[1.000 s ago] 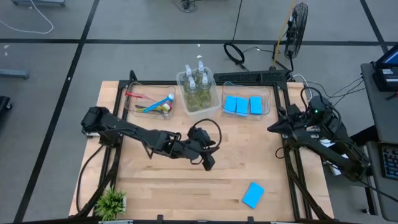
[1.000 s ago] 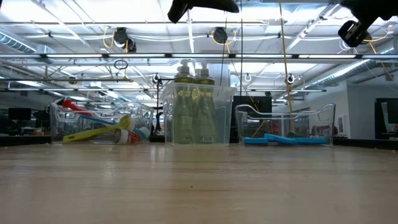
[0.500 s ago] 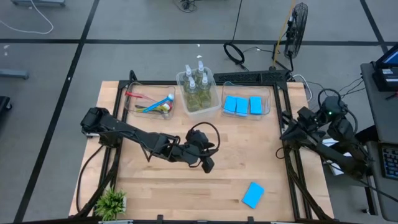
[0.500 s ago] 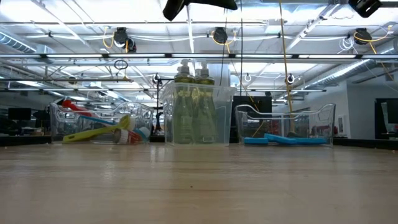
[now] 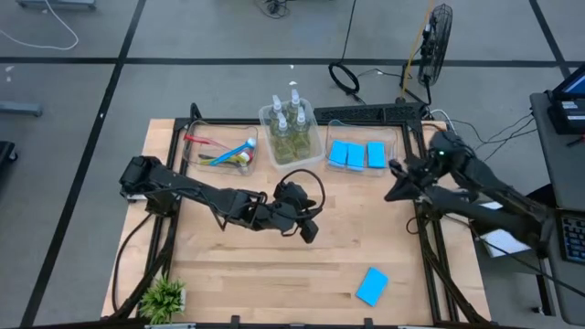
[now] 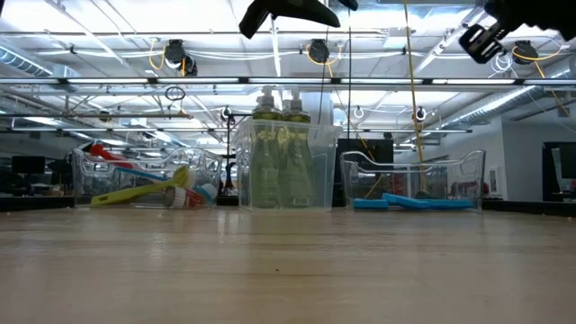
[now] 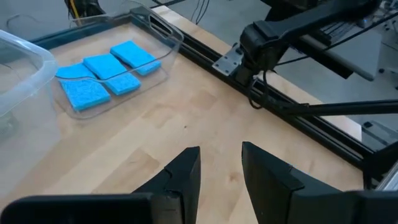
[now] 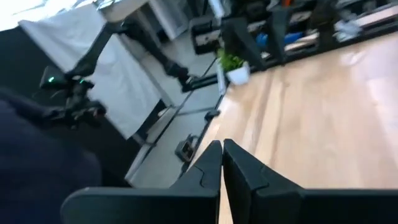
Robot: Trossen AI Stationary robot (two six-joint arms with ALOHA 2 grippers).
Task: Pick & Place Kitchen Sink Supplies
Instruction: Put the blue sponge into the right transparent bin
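Wooden table (image 5: pixel 366 238), left gripper (image 7: pixel 221 163) parted, empty

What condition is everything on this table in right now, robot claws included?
Left gripper: open, empty, above mid-table.
Right gripper: shut, empty, at the table's right edge.
Soap bottles: upright in the middle bin.
Three sponges: flat in the right bin.
Loose sponge: flat on the table, unbinned.
Brushes: lying in the left bin.
Potted plant: upright at the corner.
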